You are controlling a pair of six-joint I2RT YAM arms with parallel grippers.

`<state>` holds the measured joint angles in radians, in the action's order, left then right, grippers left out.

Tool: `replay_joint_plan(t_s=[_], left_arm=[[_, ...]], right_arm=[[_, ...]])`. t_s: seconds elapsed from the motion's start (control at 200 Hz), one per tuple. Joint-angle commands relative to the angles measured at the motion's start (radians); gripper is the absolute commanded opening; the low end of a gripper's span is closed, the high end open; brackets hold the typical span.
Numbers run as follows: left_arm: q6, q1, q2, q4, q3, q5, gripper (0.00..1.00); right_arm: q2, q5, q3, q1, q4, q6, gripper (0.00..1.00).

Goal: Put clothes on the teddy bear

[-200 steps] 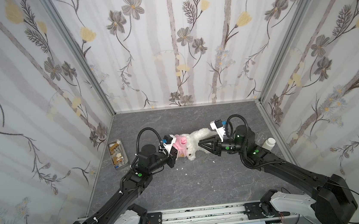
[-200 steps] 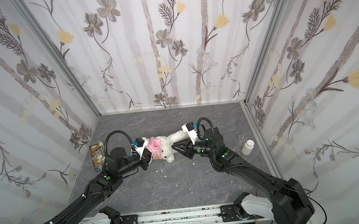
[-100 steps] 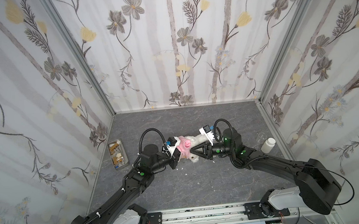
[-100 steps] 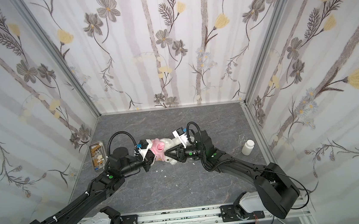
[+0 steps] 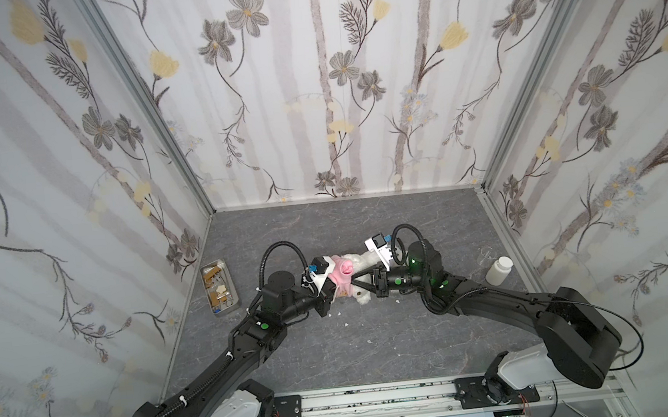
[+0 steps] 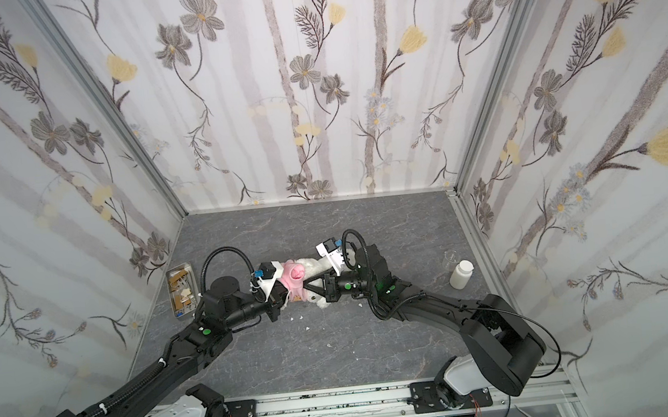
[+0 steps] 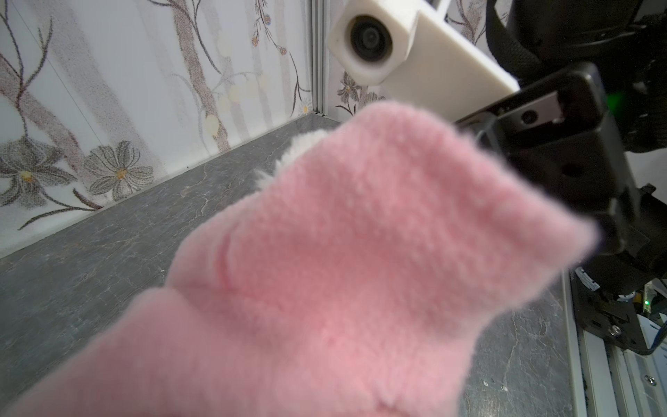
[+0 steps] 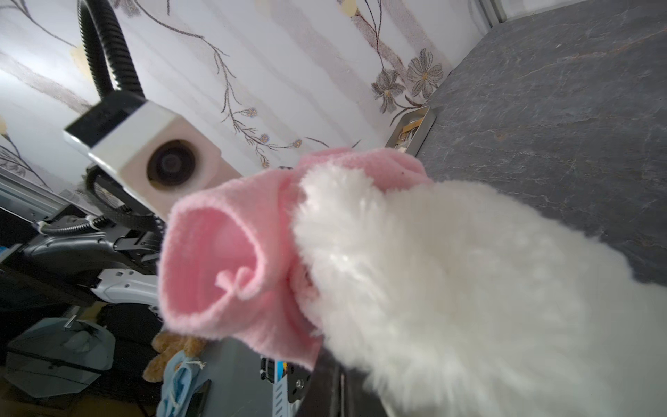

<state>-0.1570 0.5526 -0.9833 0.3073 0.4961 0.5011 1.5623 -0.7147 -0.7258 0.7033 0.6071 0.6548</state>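
— Top views first: how does the bear look?
— In both top views there is one teddy bear (image 5: 362, 262). It is fluffy and white, stretched out near the middle of the table (image 5: 378, 339), and its end toward the left arm is bundled in one pink hoodie (image 5: 343, 270).
— And the grippers?
— Two. The left gripper (image 5: 332, 292) reaches in from the left-edge side and is clamped on the pink hoodie, with its fingers buried in the cloth. The right gripper (image 5: 357, 283) reaches in from the opposite side. Its jaws are closed to a point, and the tip is against the bear's lower side, just beside the hoodie's hem. I cannot tell whether it pinches fur or cloth. The bear lies between the two.
— Anything else?
— One metal tray (image 5: 232, 284) by the left edge and one white bottle (image 5: 499, 271) near the right edge, both well apart from the bear.
— Left wrist view?
— The pink hoodie (image 7: 361, 270) fills most of it, blurred. A tuft of the teddy bear (image 7: 306, 144) shows behind, and the gripper's own fingers are hidden.
— Right wrist view?
— The teddy bear (image 8: 469, 289) is up close, all white fur. The pink hoodie (image 8: 216, 260) is touching it, with one round opening facing the camera. The metal tray (image 8: 420, 126) sits against the wall.
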Motion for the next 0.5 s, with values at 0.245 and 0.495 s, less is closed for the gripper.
replay_joint_plan(t_s=[0.245,0.495], left_arm=[[-0.289,0.101,-0.015,-0.091,0.016,-0.163,0.00],[-0.350,0.122,-0.016,-0.114,0.022,-0.164,0.00]], right_arm=[[-0.193,0.363,0.095,-0.043,0.047,0.161,0.00],[-0.249,0.442,0.166,-0.070,0.042,0.216,0.00]])
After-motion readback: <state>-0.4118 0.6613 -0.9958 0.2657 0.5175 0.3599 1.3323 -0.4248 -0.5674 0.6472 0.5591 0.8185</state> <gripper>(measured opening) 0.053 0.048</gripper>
